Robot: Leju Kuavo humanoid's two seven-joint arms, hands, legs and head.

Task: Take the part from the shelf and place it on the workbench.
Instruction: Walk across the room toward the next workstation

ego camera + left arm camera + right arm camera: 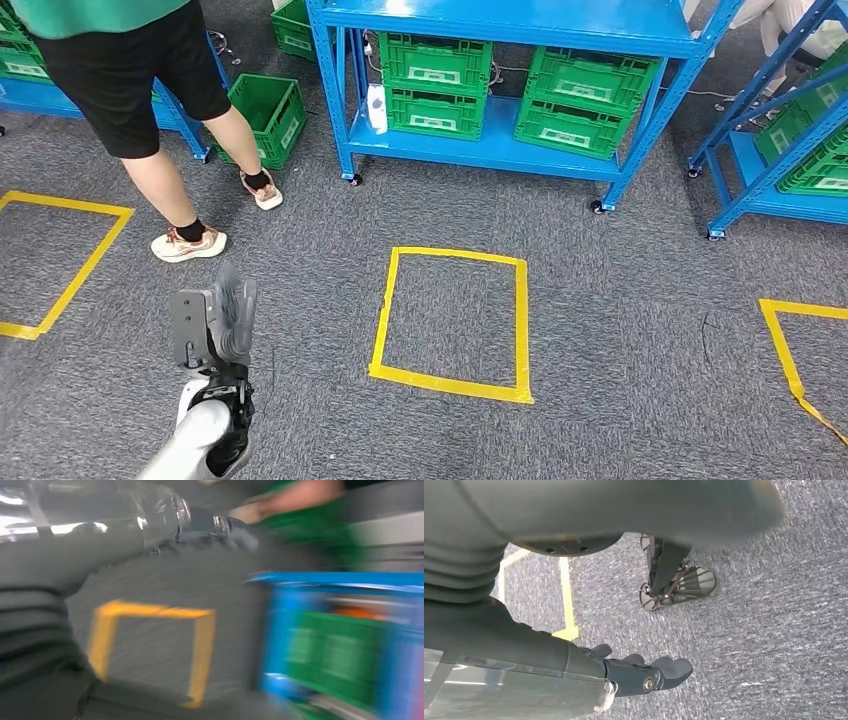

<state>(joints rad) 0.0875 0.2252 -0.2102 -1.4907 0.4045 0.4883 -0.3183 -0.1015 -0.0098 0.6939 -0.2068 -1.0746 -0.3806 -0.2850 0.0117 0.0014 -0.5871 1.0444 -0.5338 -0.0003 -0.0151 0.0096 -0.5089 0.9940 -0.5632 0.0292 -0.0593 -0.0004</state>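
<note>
A blue shelf (pixel 500 150) stands ahead on castors, with green crates (pixel 435 85) stacked on its low deck. A small white object (pixel 377 107) sits on that deck left of the crates; I cannot tell what it is. My left hand (pixel 222 320) is raised over the grey carpet at the lower left, fingers straight and apart, holding nothing. In the blurred left wrist view its fingers (pixel 220 527) stretch toward the shelf (pixel 340 630). My right hand (pixel 639 675) hangs low above the carpet, fingers extended and holding nothing.
A person (pixel 130 90) in black shorts stands at the upper left, close to my left hand. Yellow tape squares (pixel 450 315) mark the carpet. A loose green crate (pixel 265 115) sits on the floor left of the shelf. Another blue rack (pixel 790 150) stands at the right.
</note>
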